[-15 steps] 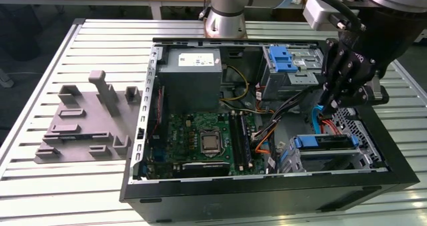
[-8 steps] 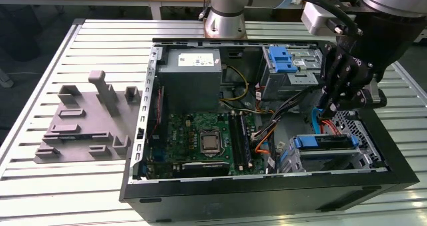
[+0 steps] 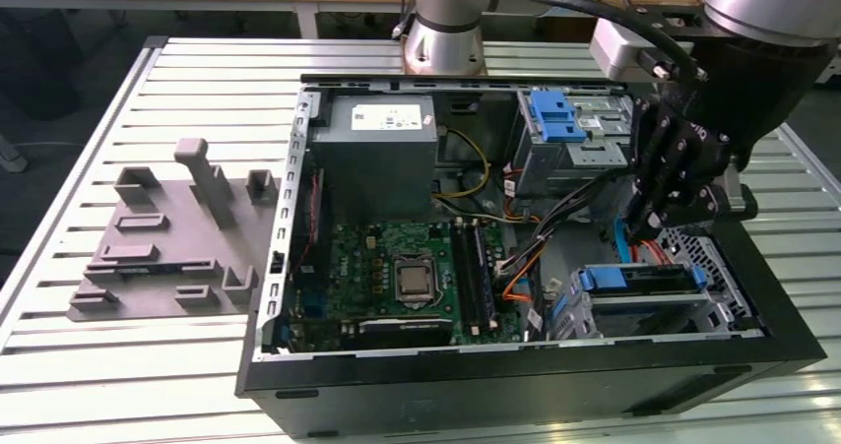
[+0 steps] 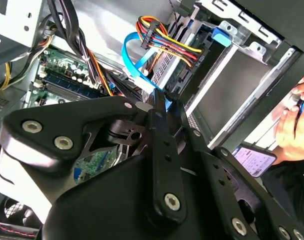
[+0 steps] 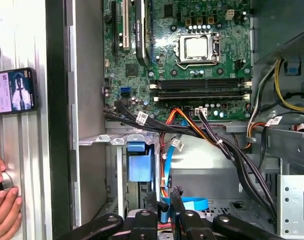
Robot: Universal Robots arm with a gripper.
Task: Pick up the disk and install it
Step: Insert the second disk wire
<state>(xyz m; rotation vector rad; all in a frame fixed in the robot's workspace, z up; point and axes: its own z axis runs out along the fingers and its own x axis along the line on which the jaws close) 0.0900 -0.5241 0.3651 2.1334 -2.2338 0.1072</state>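
Hovering claw (image 3: 647,229), fingers nearly closed, nr blue cable (image 3: 617,242)

Bright, even overhead light; glare on the slatted table (image 3: 79,168)

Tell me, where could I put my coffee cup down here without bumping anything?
The slatted table has bare strips along its near edge and behind the grey plastic jig. Inside the case it is crowded: circuit board, cables, drive cages, and the gripper reaching in.
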